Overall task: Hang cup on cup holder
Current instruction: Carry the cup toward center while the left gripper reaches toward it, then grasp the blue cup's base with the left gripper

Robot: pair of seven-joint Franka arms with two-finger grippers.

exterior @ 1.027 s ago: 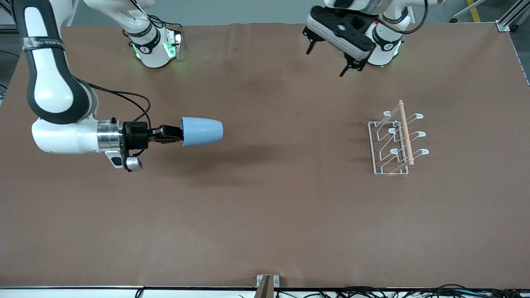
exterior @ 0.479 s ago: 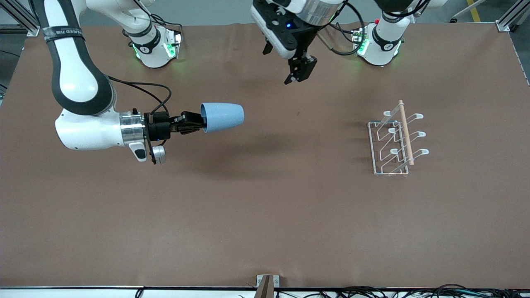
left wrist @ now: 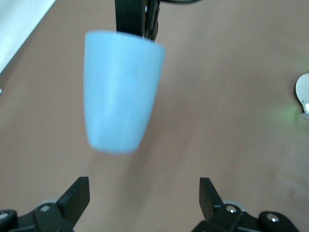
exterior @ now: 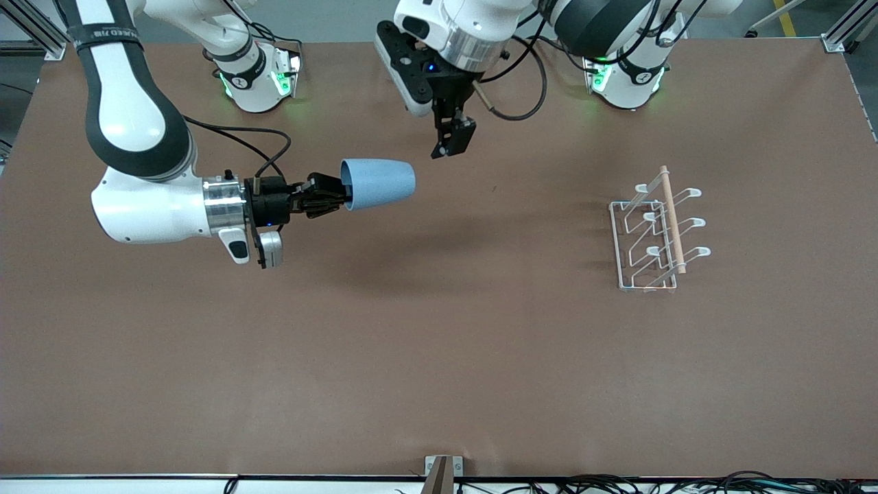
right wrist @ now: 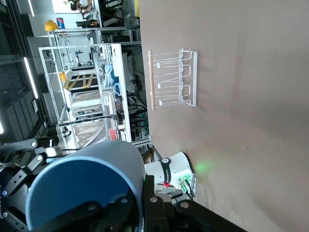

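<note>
Front view: the cup [exterior: 378, 184] is up in the air, left of the middle of the picture, lying sideways. The right gripper [exterior: 328, 195] pinches its rim tight with its jaws. The cup holder [exterior: 651, 233] stands on the desk [exterior: 439, 357] at the right of the picture, well apart, with nothing on it yet. So hanging is still left to do. The left gripper [exterior: 453, 143] hangs just above the cup's closed end, jaws wide, holding nothing.

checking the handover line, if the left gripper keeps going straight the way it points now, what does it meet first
Most likely the cup. The open left gripper points down toward it, and its wrist view shows the cup, held sideways by the shut right gripper, just ahead between its fingers. Depth is unclear; if it passes beside the cup, it meets the table.
</note>
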